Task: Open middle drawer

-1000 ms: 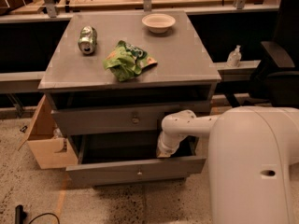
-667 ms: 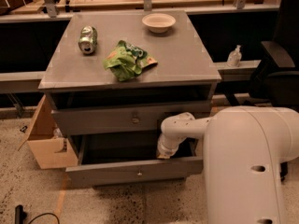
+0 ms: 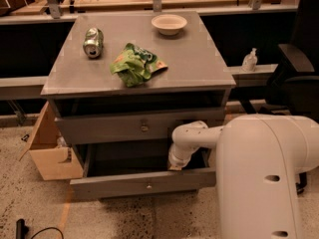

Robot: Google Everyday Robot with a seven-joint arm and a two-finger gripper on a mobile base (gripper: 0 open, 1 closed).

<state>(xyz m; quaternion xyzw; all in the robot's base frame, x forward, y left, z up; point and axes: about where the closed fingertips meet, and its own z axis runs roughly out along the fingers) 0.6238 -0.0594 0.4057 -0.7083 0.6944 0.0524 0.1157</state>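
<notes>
- The middle drawer [image 3: 112, 186], a wide grey drawer with a shallow flat front and a small round knob [image 3: 148, 185] at its centre, stands pulled out of the grey cabinet, with its dark inside open to view from above.
- Above it sits a deeper-fronted grey drawer [image 3: 99, 128] with its own central knob, and a dark gap shows between that front and the cabinet top.
- The white robot arm [image 3: 202, 135] reaches in from the right and bends down into the right part of the pulled-out drawer.
- The claw [image 3: 175, 166] sits at the arm's lower end, just behind the middle drawer's front edge and right of its knob. The claw is closed; whether it has hold of anything thin cannot be told.
- The robot's broad white body [image 3: 264, 183] fills the lower right.
- On the grey surface [image 3: 199, 59] of the cabinet lie a dented silver drink can [image 3: 93, 42] on its side at the left, a crumpled green snack bag [image 3: 135, 63] near the middle, and a pale round bowl [image 3: 169, 24] towards the back. All three are well apart from each other.
- An open brown cardboard box [image 3: 50, 156] stands on the speckled floor just beside the cabinet's left side.
- A small clear pump bottle [image 3: 250, 59] stands on a ledge to the right, near a black chair [image 3: 294, 78].
</notes>
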